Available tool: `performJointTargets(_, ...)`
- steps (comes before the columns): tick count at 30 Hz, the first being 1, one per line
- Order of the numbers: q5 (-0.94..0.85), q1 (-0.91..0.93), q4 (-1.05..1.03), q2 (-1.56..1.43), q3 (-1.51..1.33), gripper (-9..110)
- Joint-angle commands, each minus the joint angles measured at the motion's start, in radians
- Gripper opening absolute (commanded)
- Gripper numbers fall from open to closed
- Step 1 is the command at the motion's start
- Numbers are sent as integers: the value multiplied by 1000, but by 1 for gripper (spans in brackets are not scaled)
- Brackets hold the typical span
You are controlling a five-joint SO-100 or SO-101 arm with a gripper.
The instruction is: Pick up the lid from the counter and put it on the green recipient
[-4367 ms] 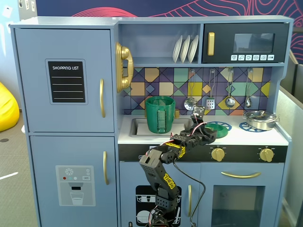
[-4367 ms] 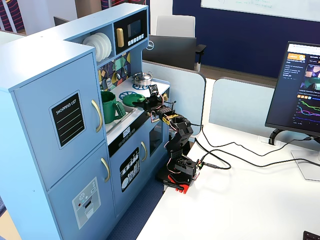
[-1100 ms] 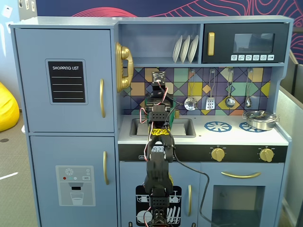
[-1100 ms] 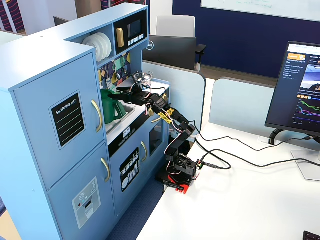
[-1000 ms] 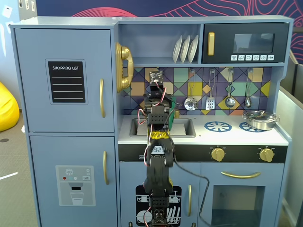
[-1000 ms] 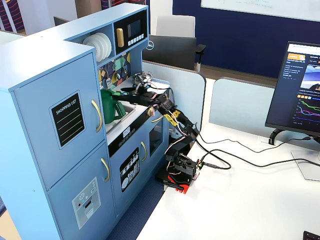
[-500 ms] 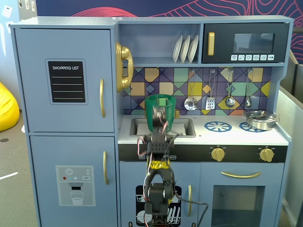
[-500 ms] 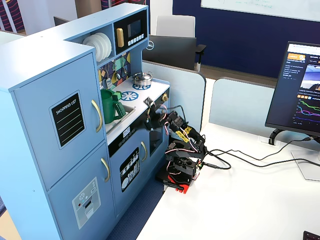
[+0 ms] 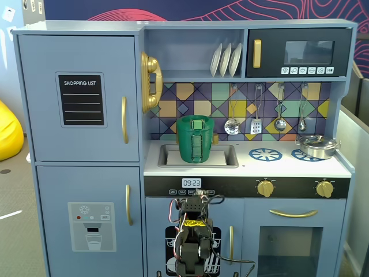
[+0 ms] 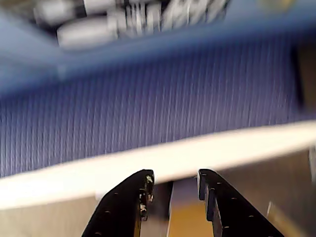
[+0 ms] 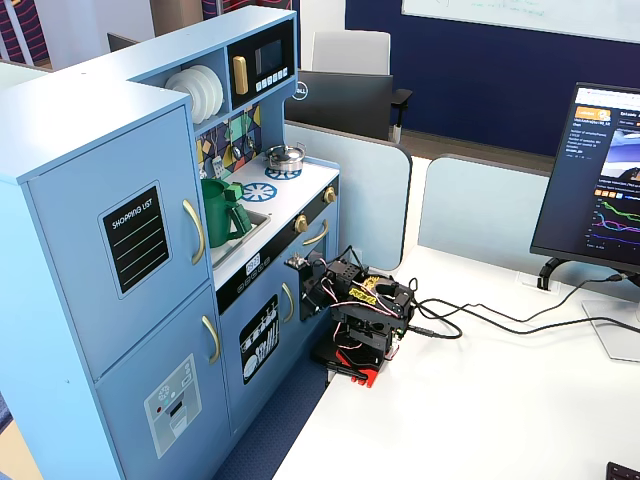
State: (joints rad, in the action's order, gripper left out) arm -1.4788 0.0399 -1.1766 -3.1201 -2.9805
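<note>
The green recipient [image 9: 195, 143] stands upright in the sink of the toy kitchen; it also shows in the other fixed view [image 11: 220, 212]. The lid [image 9: 196, 120] appears to lie flat on the recipient's rim, its lighter strap tab on top. No green disc shows on the white counter [image 9: 288, 167]. My arm [image 9: 193, 231] is folded low in front of the kitchen's lower doors, well below the counter, and shows in the other fixed view too [image 11: 355, 305]. In the wrist view my gripper [image 10: 175, 177] is open and empty, over the white table edge and blue carpet.
A shiny steel pot [image 9: 316, 145] sits on the right burner, beside a blue burner ring [image 9: 265, 154]. Utensils hang on the back wall above. Cables [image 11: 470, 318] run from the arm across the white table. A monitor [image 11: 600, 180] stands at the right.
</note>
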Motion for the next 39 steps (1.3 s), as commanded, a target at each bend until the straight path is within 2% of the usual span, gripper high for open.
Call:
performJointTargets(1,-17,2,-124,-48,-15,0)
performJointTargets(10,-95,17,-351,-58,-17,1)
performJointTargets(13,-28,12,-356,-58,-17,1)
performJointTargets(39,-31,15,-356,-58,-17,2)
